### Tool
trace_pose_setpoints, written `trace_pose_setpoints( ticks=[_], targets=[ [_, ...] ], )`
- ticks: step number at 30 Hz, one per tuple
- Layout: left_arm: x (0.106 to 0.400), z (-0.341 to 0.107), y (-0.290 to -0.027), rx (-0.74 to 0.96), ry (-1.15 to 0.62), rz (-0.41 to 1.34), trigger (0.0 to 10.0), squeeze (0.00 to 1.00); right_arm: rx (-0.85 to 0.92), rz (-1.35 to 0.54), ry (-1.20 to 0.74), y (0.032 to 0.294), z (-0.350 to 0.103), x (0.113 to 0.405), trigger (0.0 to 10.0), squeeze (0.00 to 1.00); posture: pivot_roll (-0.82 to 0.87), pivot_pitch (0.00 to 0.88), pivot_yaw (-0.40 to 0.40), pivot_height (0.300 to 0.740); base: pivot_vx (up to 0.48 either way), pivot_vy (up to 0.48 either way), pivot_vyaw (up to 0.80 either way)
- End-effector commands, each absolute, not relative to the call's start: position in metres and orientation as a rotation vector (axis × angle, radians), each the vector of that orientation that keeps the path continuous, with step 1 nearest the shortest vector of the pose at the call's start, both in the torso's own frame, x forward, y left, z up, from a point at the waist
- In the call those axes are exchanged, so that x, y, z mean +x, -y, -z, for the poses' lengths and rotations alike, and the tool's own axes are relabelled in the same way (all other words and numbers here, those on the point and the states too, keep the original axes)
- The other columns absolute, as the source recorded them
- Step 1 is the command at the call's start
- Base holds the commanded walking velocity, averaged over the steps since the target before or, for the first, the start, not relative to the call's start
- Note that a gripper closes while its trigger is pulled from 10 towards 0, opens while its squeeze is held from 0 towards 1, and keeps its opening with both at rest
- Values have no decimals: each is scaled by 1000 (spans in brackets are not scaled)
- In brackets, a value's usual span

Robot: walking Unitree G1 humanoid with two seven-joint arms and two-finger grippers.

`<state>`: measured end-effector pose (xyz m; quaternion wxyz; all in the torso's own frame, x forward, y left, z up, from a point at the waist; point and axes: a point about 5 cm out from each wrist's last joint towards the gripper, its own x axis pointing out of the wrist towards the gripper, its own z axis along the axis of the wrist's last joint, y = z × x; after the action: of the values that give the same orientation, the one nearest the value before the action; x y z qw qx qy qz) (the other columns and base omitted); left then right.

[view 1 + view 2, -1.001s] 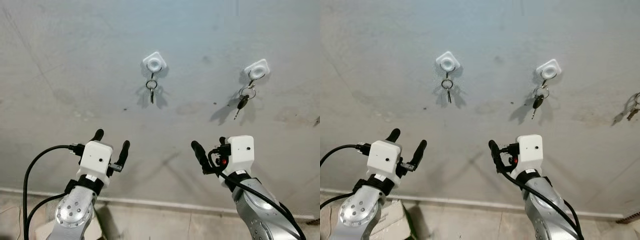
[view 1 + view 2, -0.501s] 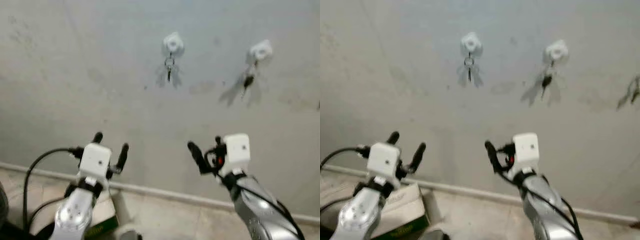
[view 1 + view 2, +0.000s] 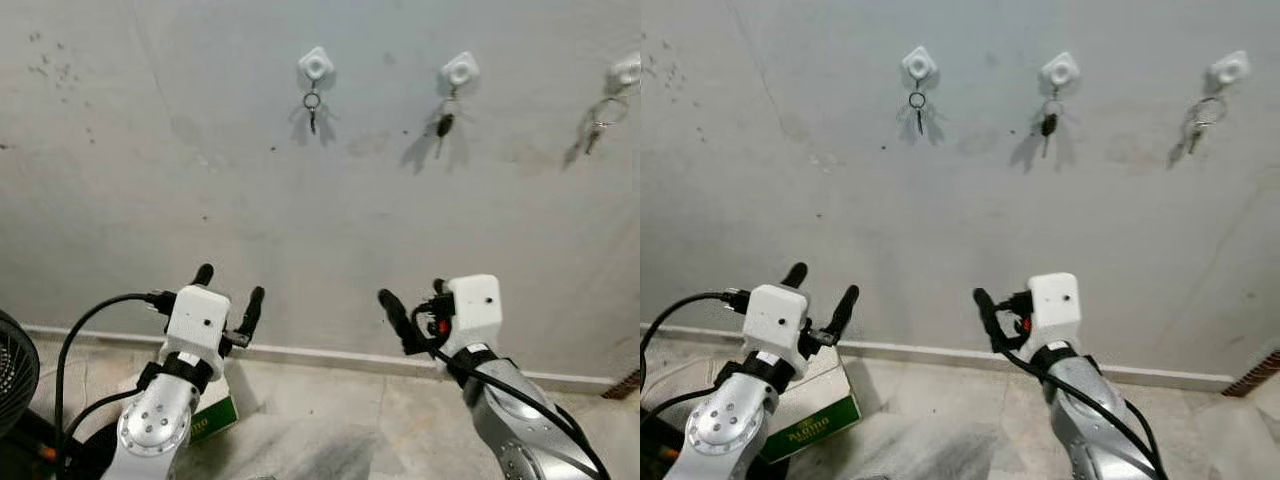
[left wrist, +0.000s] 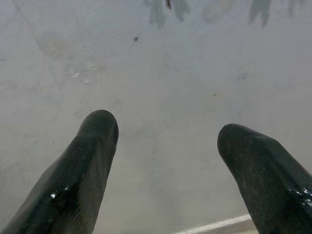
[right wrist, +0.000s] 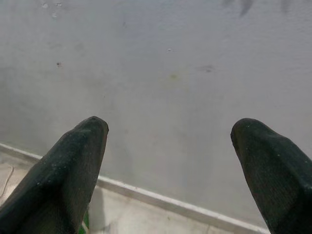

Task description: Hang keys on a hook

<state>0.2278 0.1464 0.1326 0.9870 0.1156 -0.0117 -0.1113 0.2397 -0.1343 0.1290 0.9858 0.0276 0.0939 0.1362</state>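
Three white square wall hooks (image 3: pixel 316 64) on grey wall (image 3: pixel 150 180); small dark key on silver ring (image 3: pixel 312 104) hangs from leftmost. Left gripper (image 3: pixel 228 290), right gripper (image 3: pixel 412 308) spread wide, empty, raised well below hooks.

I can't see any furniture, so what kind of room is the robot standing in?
Probably a hallway or entry spot in a home. A bare grey wall carries white hooks with keys hanging from them, and a white baseboard meets a tiled floor.
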Motion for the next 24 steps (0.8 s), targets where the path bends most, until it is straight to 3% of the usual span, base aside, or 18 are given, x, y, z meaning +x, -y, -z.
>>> trace_pose_setpoints(
  ticks=[1, 24],
  targets=[
    [228, -132, -151, 251, 17, 205, 10000, 0, 63, -301, -176, 128, -132, 241, 10000, 0, 58, 19, 31, 740, -300, 0, 0],
    [228, -131, -149, 254, 17, 217, 10000, 0, 68, -316, -173, 125, -132, 242, 10000, 0, 62, 13, 33, 740, -307, 0, 0]
  ],
)
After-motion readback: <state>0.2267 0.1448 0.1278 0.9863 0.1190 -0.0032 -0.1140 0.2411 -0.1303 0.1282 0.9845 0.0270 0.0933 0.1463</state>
